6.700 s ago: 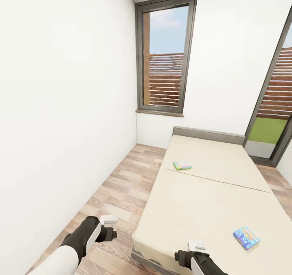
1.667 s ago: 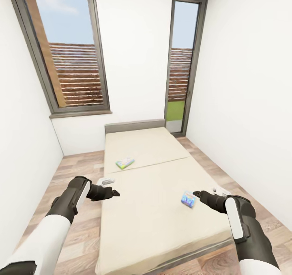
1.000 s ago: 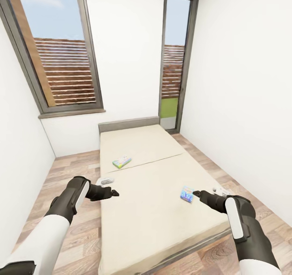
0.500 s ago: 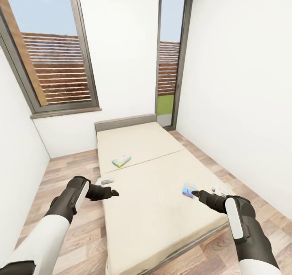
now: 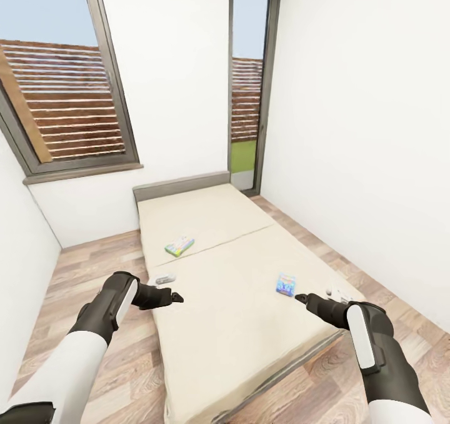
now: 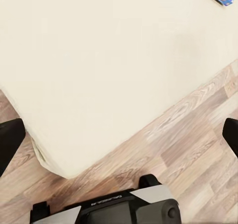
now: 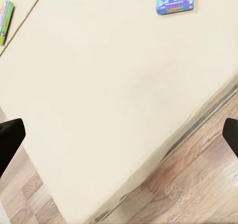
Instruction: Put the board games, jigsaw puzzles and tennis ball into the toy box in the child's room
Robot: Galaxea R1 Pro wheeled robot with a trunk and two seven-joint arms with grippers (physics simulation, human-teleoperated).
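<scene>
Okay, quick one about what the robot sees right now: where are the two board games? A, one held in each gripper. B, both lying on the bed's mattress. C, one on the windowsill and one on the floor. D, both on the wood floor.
B: the white and green board game and the blue board game both lie flat on the beige mattress of the bed, apart from each other.
</scene>
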